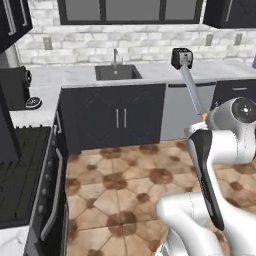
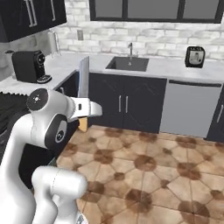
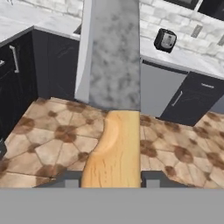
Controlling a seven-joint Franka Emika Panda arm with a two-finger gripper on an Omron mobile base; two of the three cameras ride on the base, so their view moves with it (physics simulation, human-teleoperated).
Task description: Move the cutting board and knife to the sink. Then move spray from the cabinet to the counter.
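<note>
My gripper (image 3: 111,180) is shut on the knife's tan handle (image 3: 114,148), and the grey blade (image 3: 111,52) points away toward the counter. In the base views the knife stands blade-up, held in the air over the tiled floor: blade (image 1: 192,89) and blade (image 2: 83,75), with its handle (image 2: 83,124) below my hand. The black sink (image 1: 117,73) with its slim faucet sits in the white marble counter (image 1: 75,76) at the far wall; the same sink (image 2: 127,64) appears in the right base view. Dark wall cabinets (image 2: 30,15) hang at the upper left. The cutting board and spray are out of view.
A toaster (image 1: 181,57) (image 2: 194,56) (image 3: 165,40) stands on the counter right of the sink. A black coffee machine (image 2: 28,65) is on the left counter, with a stove (image 1: 20,170) nearer. A grey dishwasher front (image 2: 190,107) sits under the counter. Tiled floor lies between me and the cabinets.
</note>
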